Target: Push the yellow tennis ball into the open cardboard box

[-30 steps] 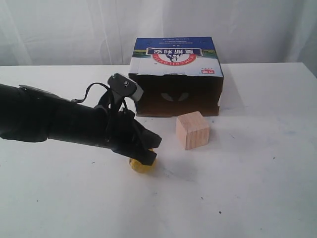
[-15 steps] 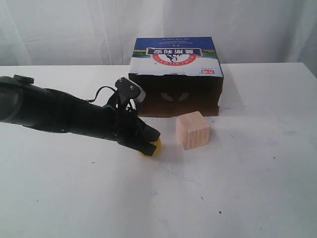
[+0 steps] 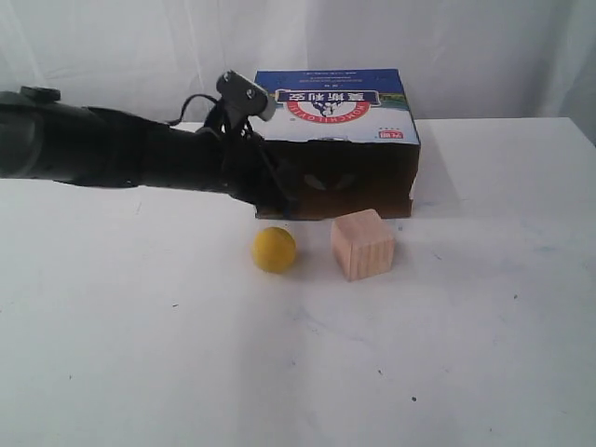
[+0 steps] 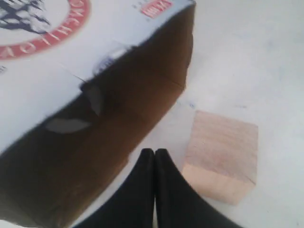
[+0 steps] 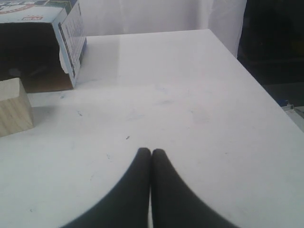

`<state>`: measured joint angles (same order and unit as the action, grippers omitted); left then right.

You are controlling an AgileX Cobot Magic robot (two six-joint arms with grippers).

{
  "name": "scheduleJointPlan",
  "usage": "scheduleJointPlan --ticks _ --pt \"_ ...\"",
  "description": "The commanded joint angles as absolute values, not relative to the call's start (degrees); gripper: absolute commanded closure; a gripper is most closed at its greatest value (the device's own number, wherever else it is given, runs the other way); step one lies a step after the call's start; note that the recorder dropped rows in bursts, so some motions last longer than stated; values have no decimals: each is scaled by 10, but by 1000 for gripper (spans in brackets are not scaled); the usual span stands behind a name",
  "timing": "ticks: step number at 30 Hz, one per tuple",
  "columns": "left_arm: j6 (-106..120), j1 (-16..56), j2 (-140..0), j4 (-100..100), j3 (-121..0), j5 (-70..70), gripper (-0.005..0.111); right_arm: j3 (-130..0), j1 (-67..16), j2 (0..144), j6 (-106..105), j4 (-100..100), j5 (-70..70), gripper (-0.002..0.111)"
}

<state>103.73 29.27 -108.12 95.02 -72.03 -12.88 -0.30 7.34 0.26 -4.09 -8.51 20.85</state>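
The yellow tennis ball rests on the white table, a short way in front of the open cardboard box and left of the wooden cube. The box's dark brown opening faces the ball. My left gripper is shut and empty, raised above and behind the ball, just in front of the box's opening. In the left wrist view the shut left gripper sits between the box and the cube; the ball is hidden there. My right gripper is shut over bare table.
A pale wooden cube stands just right of the ball, also in front of the box; the cube lies close to the left fingers. The box corner and the cube show in the right wrist view. White curtain behind.
The left arm has lifted and swung back toward the box, coming off the ball. The ball rolled forward toward the box and now lies uncovered beside the cube.
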Motion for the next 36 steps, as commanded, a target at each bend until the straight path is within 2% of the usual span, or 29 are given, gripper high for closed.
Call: scheduleJointPlan --ticks 1,4,8,11,22,36 --pt "976 267 -1031 959 -697 -126 107 0 77 0 -41 -79 201 108" --pt "995 246 -1021 959 -618 -139 107 0 77 0 -41 -79 201 108" --pt "1078 240 -1074 981 -590 -163 107 0 77 0 -41 -79 201 108" --pt "1177 240 -1117 999 -611 -192 107 0 77 0 -41 -79 201 108" --pt "1183 240 -1200 999 -724 -221 107 0 77 0 -41 -79 201 108" --pt "1173 240 -1204 999 -731 -255 107 0 77 0 -41 -79 201 108"
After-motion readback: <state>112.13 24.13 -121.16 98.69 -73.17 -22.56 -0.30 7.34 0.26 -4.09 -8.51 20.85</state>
